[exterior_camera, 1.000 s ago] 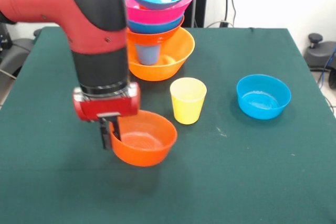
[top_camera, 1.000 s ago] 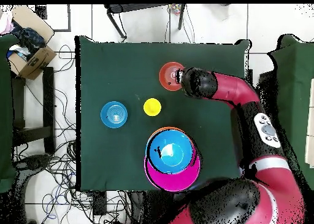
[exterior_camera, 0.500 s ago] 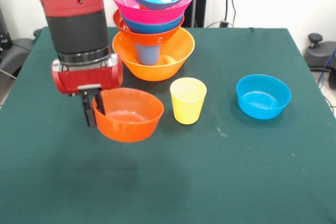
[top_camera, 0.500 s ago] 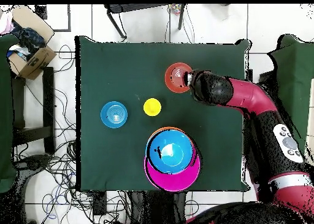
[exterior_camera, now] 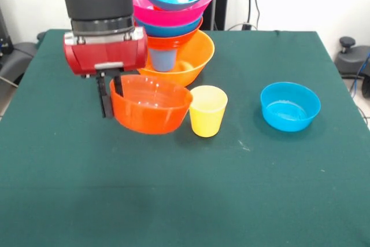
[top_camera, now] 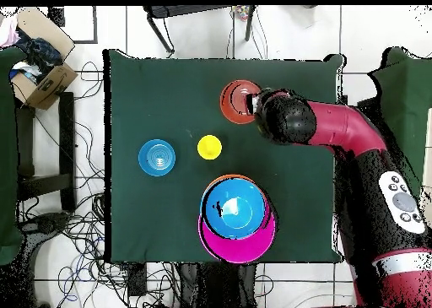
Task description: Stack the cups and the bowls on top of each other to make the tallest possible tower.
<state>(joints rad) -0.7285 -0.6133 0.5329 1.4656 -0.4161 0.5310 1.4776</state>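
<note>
While glossy and translucent, red-orange bowl (exterior_camera: 151,104) hangs — tool (exterior_camera: 111,95) pinching its rim.

The red-orange translucent plastic bowl (exterior_camera: 151,103) looks glossy and smooth, like the blue plastic bowl at three o'clock (exterior_camera: 289,106). The yellow plastic tumbler (exterior_camera: 207,110) has a duller, satin sheen. The dark green tablecloth (exterior_camera: 243,189) is matt, faintly napped fabric.

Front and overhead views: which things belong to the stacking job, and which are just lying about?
Job:
the tower
red-orange bowl, its rim pinched by the gripper
yellow cup
small blue bowl
blue cup inside the tower's base

Lying about:
cardboard box
floor cables
</note>
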